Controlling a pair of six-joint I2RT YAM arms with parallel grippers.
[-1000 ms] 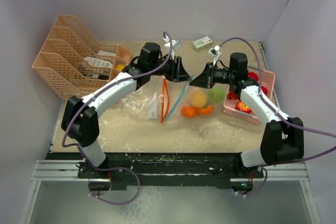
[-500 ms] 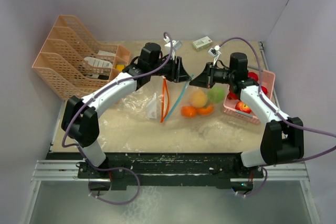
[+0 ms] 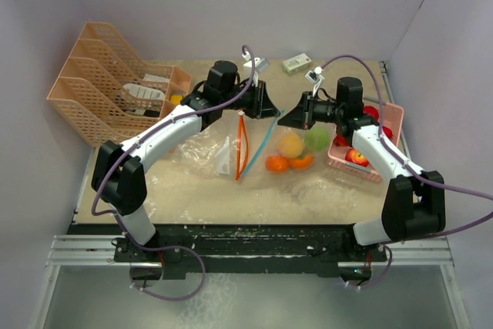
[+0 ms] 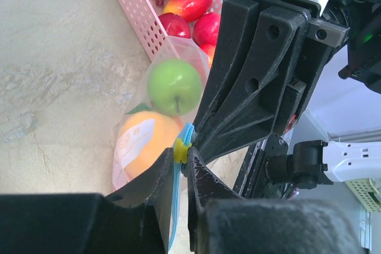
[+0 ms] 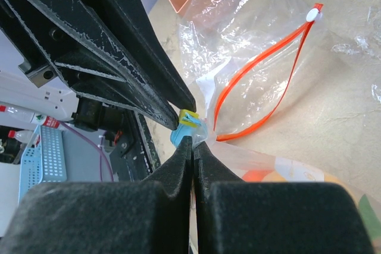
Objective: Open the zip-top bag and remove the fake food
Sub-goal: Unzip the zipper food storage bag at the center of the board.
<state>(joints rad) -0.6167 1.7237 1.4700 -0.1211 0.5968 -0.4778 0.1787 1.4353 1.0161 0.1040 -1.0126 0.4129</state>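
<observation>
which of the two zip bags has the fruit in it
The blue-zipped bag with the yellow slider: a green apple and orange fruit show through it. The orange-zipped bag beside it shows no fruit.

Your left gripper (image 4: 181, 160) is the only thing that moves here. A second ago its jaws sit wider; now they squeeze in on the little yellow slider (image 4: 179, 149) of the zip-top bag (image 4: 158, 111). From the top view, that wrist stays in place.
</observation>
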